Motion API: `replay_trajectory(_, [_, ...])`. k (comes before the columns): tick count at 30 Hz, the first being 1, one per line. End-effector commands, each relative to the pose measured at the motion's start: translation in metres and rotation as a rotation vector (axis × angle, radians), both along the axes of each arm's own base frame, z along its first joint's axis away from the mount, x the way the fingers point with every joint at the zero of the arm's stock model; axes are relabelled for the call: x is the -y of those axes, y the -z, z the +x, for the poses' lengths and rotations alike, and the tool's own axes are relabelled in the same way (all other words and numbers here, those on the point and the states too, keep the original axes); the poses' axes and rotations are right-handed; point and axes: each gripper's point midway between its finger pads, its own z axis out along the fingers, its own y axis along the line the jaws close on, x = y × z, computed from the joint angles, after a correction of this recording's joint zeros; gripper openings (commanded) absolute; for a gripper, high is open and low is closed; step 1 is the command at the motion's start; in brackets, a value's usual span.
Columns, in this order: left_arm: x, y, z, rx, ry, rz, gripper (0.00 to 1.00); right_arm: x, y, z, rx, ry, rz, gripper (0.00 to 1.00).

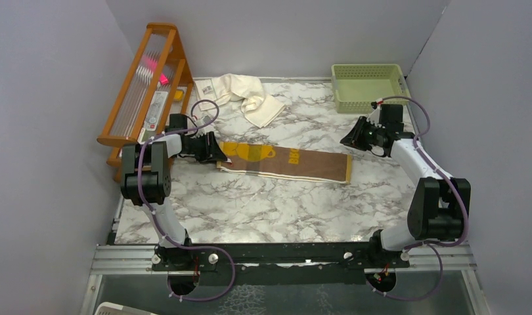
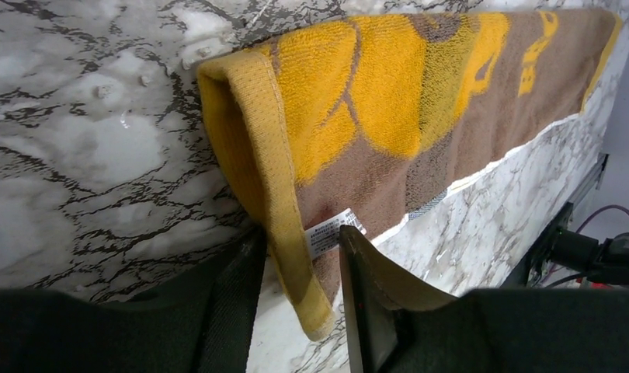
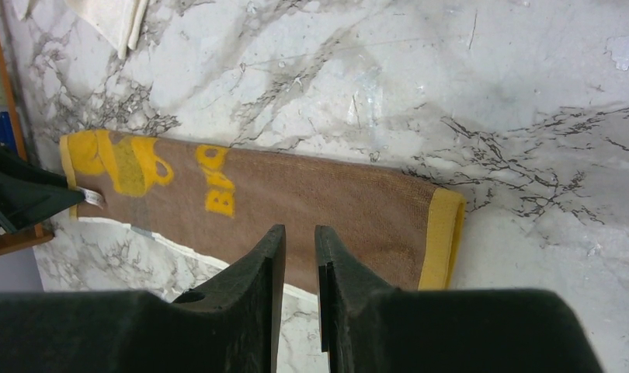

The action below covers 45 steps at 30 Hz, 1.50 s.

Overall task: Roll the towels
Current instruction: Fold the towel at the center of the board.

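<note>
The brown towel [image 1: 296, 164] lies as a flat folded strip across the middle of the marble table, with a mustard-yellow print at its left end. My left gripper [image 1: 214, 152] is at that left end. In the left wrist view its jaws [image 2: 302, 233] are closing around the raised yellow edging and label corner of the brown towel [image 2: 389, 101]. My right gripper [image 1: 349, 139] hovers above the right end of the brown towel [image 3: 311, 194], its jaws [image 3: 300, 229] nearly together and empty. The cream towel [image 1: 250, 95] lies crumpled at the back.
A green basket [image 1: 368, 67] stands at the back right. A wooden rack [image 1: 145, 85] leans at the back left beside my left arm. Grey walls close in both sides. Bare marble lies in front of the brown towel.
</note>
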Motion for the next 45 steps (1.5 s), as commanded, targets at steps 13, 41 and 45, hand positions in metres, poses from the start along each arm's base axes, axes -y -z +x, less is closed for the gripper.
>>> replay_trajectory(13, [-0.026,-0.001,0.002,-0.041,-0.112,0.192,0.00,-0.008,-0.009,-0.004,0.038,-0.051,0.030,0.22])
replay_trajectory(41, [0.065,-0.088,0.014,0.091,-0.086,0.715,0.00,-0.007,-0.012,-0.015,0.018,-0.050,0.020,0.21])
replay_trajectory(45, [0.116,-0.096,0.012,0.115,0.036,0.671,0.00,-0.007,-0.012,-0.019,0.013,-0.048,0.015,0.21])
